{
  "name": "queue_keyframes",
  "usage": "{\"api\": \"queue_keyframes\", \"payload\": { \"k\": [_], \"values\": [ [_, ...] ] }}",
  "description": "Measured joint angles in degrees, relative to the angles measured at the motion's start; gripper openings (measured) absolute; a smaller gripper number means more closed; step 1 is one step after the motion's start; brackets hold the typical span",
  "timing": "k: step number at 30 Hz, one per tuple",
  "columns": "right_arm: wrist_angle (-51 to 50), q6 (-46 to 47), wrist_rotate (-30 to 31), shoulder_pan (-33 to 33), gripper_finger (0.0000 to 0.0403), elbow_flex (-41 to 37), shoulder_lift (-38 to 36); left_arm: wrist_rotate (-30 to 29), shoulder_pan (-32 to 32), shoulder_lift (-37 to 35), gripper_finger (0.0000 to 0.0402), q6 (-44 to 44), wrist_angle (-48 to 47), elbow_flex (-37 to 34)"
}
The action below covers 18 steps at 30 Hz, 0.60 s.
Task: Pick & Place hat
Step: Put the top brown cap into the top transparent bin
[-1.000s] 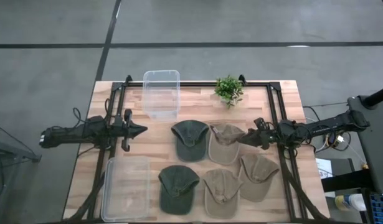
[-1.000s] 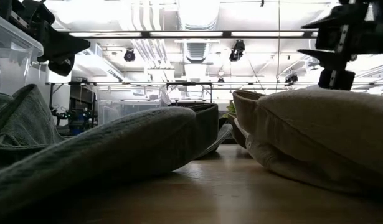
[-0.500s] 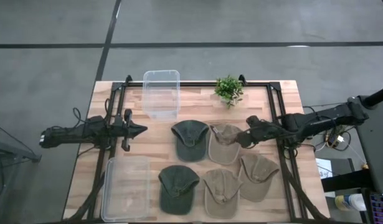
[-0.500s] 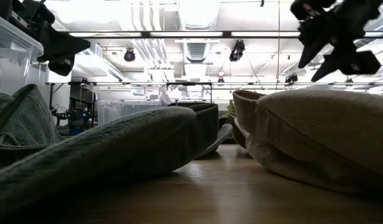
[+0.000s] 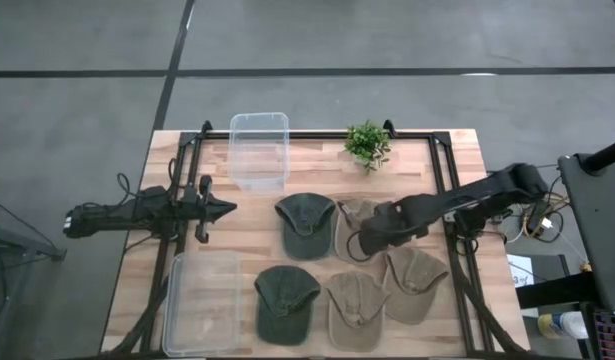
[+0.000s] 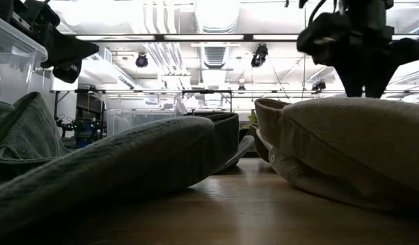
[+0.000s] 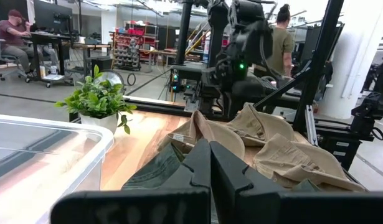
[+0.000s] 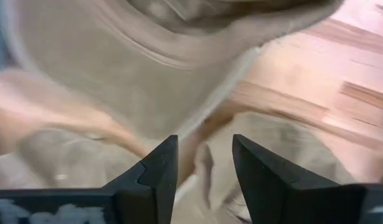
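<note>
Five caps lie on the wooden table: two green (image 5: 305, 222) (image 5: 285, 300) and three tan (image 5: 355, 305) (image 5: 415, 282), among them the far tan cap (image 5: 353, 247). My right gripper (image 5: 367, 238) (image 8: 203, 149) is open and points down over that far tan cap, near its brim (image 8: 179, 93). In the low view it (image 6: 359, 75) stands above the tan crown (image 6: 345, 136). My left gripper (image 5: 222, 210) (image 7: 210, 155) is shut and waits level at the table's left, apart from the caps.
One clear plastic bin (image 5: 259, 150) stands at the far side, another (image 5: 202, 300) at the near left corner. A small potted plant (image 5: 368, 143) sits at the far edge. Black frame rails (image 5: 449, 200) run along both sides. People show in the room beyond.
My right gripper has moved down, staying at the far tan cap. It has tipped from level to pointing down. The caps have stayed where they were.
</note>
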Motion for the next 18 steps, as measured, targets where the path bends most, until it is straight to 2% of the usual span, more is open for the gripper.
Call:
{"api": "queue_keyframes", "payload": {
  "k": [8,18],
  "values": [
    [-0.66,-0.48,-0.79,0.21,0.0133,4.23,7.70,0.00,0.00,-0.01,0.0000,0.00,-0.02,-0.02],
    [-2.93,5.68,0.61,0.45,0.0145,0.01,3.06,0.04,-0.01,0.00,0.0000,0.00,0.00,0.00]
  ]
}}
